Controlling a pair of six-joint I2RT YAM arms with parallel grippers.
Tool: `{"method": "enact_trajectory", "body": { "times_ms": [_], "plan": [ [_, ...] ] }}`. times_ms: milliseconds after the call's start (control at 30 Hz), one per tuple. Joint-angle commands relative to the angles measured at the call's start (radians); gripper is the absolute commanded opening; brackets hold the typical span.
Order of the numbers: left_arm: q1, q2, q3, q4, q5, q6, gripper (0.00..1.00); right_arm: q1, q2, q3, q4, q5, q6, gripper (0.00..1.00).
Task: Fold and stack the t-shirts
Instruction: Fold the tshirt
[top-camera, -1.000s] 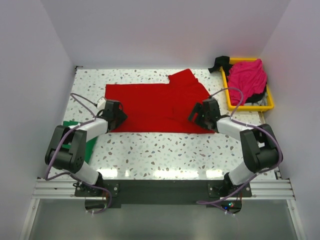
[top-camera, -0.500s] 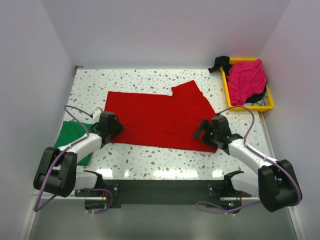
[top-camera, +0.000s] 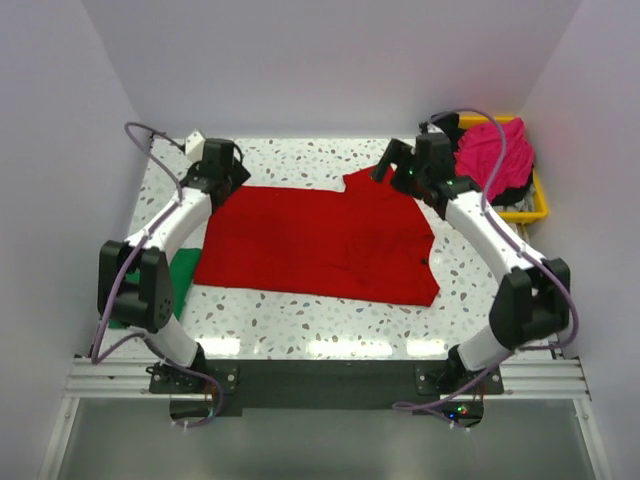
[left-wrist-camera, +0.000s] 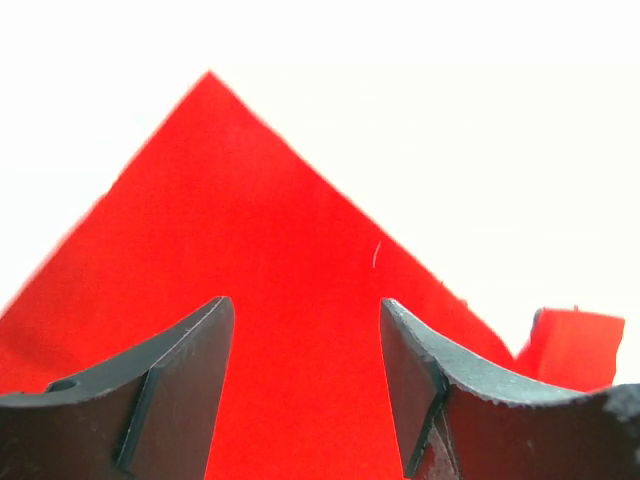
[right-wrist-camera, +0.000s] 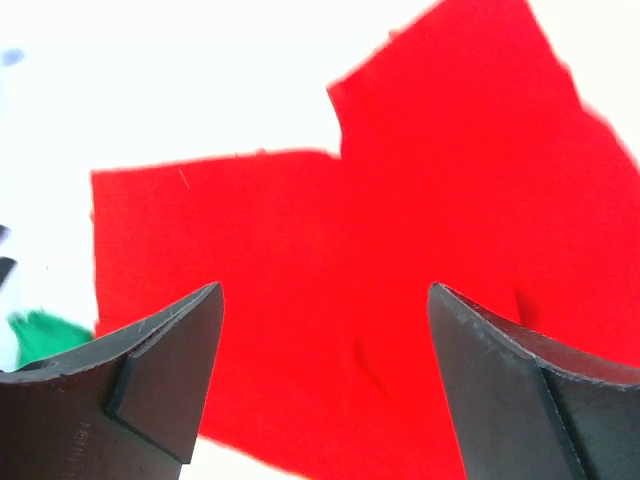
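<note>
Your left gripper (top-camera: 220, 168) has its dark jaws spread apart with nothing between them. Right under it and a little ahead lies one pointed corner of the bright red cloth t-shirt (top-camera: 315, 240). The jaws do not touch the cloth. Your right gripper (top-camera: 405, 172) is spread even wider and holds nothing. Under it is the other far side of the red t-shirt, where a short sleeve flap sticks out past the straight edge. The red t-shirt lies flat between your two grippers and reaches back from them toward the arm bases. It rests on the white stone-look table with dark specks (top-camera: 300, 312), which is smooth and shiny along its near edge. Plain pale walls (top-camera: 300, 60) stand close around the table on three sides. The red cloth looks soft and smooth, shaped like a wide box with only a few small creases. A green cloth t-shirt (top-camera: 183, 285) lies well behind your left gripper, next to that arm's elbow, partly hidden by it. A pink cloth t-shirt (top-camera: 495, 155) sits bunched up just to the right of your right gripper, inside a yellow plastic tray (top-camera: 530, 212). Thin purple cables (top-camera: 150, 165) loop along both arms.
</note>
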Motion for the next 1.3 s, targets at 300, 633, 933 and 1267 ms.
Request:
{"method": "enact_trajectory", "body": {
  "times_ms": [300, 633, 933, 1267],
  "plan": [
    [0.125, 0.524, 0.538, -0.150, -0.162, 0.270, 0.55, -0.077, 0.536, 0.602, -0.043, -0.063, -0.225, 0.75],
    [0.125, 0.707, 0.736, -0.181, -0.191, 0.311, 0.45, -0.103, 0.658, 0.686, -0.029, -0.083, -0.262, 0.74],
    [0.125, 0.744, 0.733, -0.155, -0.179, 0.298, 0.41, -0.115, 0.696, 0.718, -0.032, -0.100, -0.270, 0.73],
    [0.126, 0.787, 0.746, -0.156, -0.186, 0.301, 0.38, -0.121, 0.752, 0.749, -0.041, -0.101, -0.290, 0.73]
  ]
}}
